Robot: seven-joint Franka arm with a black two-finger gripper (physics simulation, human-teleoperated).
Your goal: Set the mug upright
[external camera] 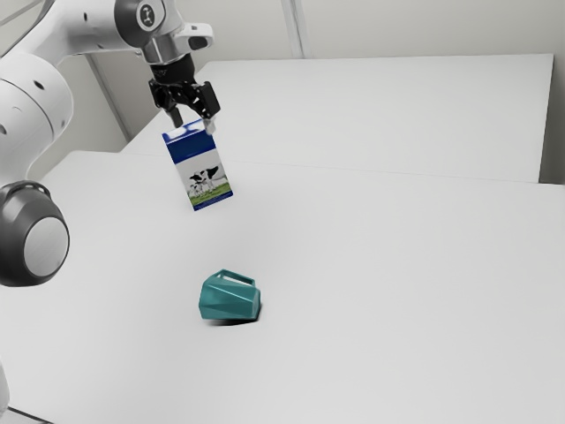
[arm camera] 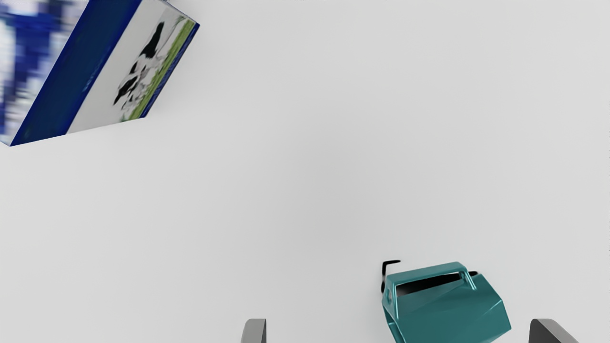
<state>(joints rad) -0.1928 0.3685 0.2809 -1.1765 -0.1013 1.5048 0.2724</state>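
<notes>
In the exterior view my gripper (external camera: pixel 194 124) hangs high at the upper left, by the top of the milk carton and well away from the mug. The teal mug (external camera: pixel 229 299) lies on its side on the white table, its handle at the top. The wrist view has the gripper (arm camera: pixel 398 331) with its fingers wide apart and nothing held. There the mug (arm camera: pixel 452 309) appears between the fingertips, nearer one of them, with its handle toward the camera; part of it is cut off by the picture's edge.
A blue and white milk carton (external camera: pixel 200 172) with a cow picture stands on the table (external camera: pixel 397 291), between the arm and the mug in the exterior view. The same carton (arm camera: pixel 109 71) fills a corner of the wrist view. Another white surface (external camera: pixel 380 115) lies behind the table.
</notes>
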